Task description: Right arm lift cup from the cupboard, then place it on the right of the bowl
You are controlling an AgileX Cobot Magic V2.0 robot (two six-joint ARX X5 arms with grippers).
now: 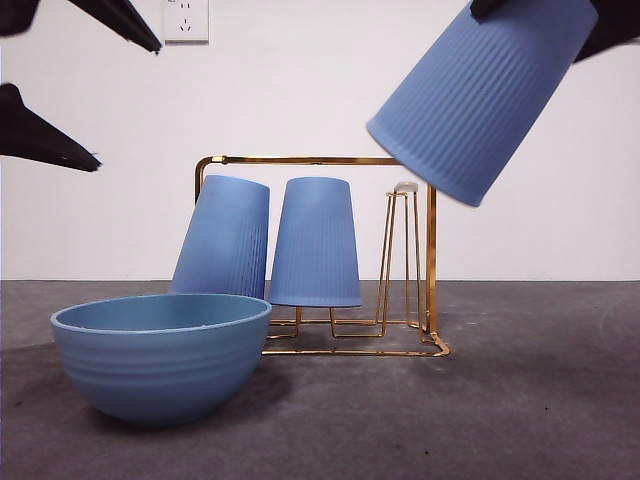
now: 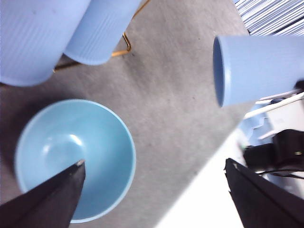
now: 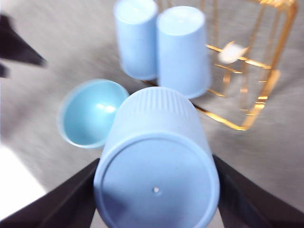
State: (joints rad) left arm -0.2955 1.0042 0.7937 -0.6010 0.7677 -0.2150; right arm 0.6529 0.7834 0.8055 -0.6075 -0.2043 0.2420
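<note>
A ribbed light-blue cup (image 1: 480, 100) hangs tilted, mouth down, high above the right end of the gold wire cupboard (image 1: 430, 250). My right gripper (image 3: 156, 161) is shut on the cup (image 3: 156, 166), one jaw on each side near its base. The left wrist view shows the same cup (image 2: 256, 66) in the air, clear of the table. At the front left sits the wide blue bowl (image 1: 160, 365). Above the bowl (image 2: 71, 156), my left gripper (image 2: 155, 162) is open and holds nothing; it also shows at the front view's top left (image 1: 128, 105).
Two more upside-down blue cups (image 1: 225, 240) (image 1: 316, 245) rest on the cupboard's pegs, the left one leaning. A bare peg (image 1: 400, 250) stands at the rack's right end. Grey table mat (image 1: 540, 400) lies right of the bowl. A wall socket (image 1: 186, 18) is behind.
</note>
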